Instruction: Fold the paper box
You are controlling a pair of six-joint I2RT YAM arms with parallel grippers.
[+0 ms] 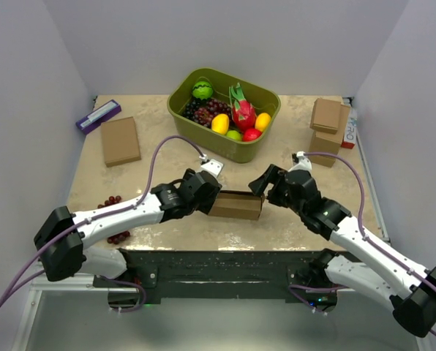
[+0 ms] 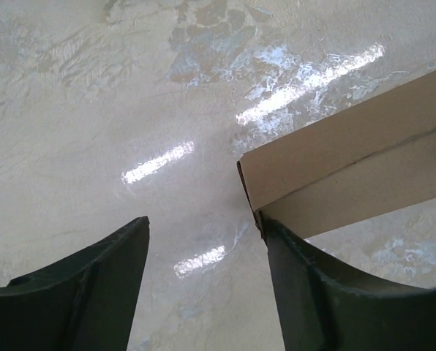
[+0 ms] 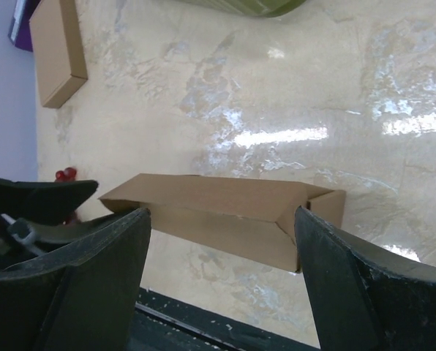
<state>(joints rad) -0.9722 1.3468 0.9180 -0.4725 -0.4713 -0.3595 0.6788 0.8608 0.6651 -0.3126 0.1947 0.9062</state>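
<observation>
The paper box (image 1: 236, 205) is a plain brown cardboard piece folded into a long shallow shape, lying near the table's front edge between both grippers. My left gripper (image 1: 209, 202) is open at the box's left end. In the left wrist view its right finger (image 2: 313, 292) touches the corner of the box (image 2: 350, 168), and bare table shows between the jaws (image 2: 203, 241). My right gripper (image 1: 265, 191) is open at the right end. In the right wrist view its jaws (image 3: 222, 219) stand wide on either side of the box (image 3: 225, 212), holding nothing.
A green bin of toy fruit (image 1: 256, 150) stands at the back centre. A flat brown box (image 1: 121, 140) and a purple item (image 1: 98, 115) lie back left. Stacked small brown boxes (image 1: 328, 124) stand back right. Red grapes (image 1: 118, 236) lie by the left arm.
</observation>
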